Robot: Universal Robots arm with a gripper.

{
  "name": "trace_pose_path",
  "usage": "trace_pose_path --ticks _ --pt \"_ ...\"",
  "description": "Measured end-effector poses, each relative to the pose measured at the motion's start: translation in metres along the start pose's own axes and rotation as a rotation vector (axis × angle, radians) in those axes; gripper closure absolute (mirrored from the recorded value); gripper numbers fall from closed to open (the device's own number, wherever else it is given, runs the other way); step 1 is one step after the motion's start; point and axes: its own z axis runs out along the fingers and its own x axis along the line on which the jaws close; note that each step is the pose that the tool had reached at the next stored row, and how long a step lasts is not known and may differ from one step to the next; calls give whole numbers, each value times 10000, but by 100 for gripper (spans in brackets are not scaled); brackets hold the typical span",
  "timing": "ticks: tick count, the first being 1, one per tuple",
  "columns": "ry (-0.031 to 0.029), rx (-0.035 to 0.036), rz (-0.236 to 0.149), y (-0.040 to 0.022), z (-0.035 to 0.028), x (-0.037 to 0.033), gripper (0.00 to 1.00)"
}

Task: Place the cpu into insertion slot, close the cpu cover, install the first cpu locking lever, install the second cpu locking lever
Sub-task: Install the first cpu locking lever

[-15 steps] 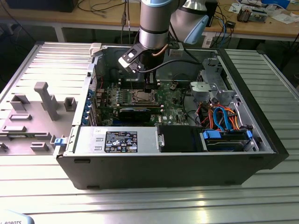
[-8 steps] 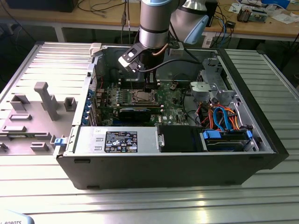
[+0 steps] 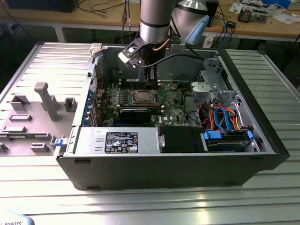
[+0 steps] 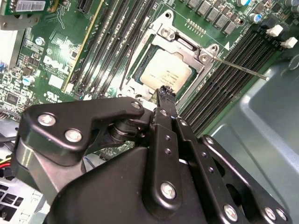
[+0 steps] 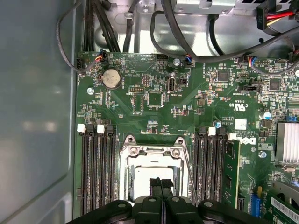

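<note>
The cpu (image 4: 167,73) lies flat in the insertion slot (image 5: 125,173) on the green board, its dull silver top showing through the window of the cpu cover (image 4: 184,44), which lies down around it. A thin locking lever (image 4: 238,68) sticks out from one socket corner over the black memory slots; in the first wrist view a lever (image 5: 187,163) runs along the socket's side. My gripper (image 5: 161,183) hangs just above the socket's edge, fingers shut together with nothing between them. In the exterior view the gripper (image 3: 151,83) stands over the socket (image 3: 143,97) inside the open computer case.
Black memory slots (image 5: 98,172) flank the socket on both sides. Cables (image 5: 187,44) run along the case wall beyond the board. A heatsink (image 5: 287,142) and a card (image 5: 231,172) stand on one side. The case walls (image 3: 262,117) and drive bay with blue cables (image 3: 225,117) enclose the space.
</note>
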Motion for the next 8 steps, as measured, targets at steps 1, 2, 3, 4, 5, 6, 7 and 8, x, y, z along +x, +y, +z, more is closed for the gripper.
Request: trace_pose_path --ticks 1,2,3,4,5,6,7,8 --pt "-1 0 -2 0 -1 0 89" --pt "-3 1 -2 0 -1 -1 89" --pt "-3 1 -2 0 -2 -1 89" --pt "-2 0 -2 0 -1 -1 89" --pt "-2 0 -2 -1 -2 -1 89" --pt "-6 2 -1 -3 -13 -1 89" --pt "-3 1 -1 -3 -22 -1 89" --pt "-3 -1 -2 -3 -36 -1 89"
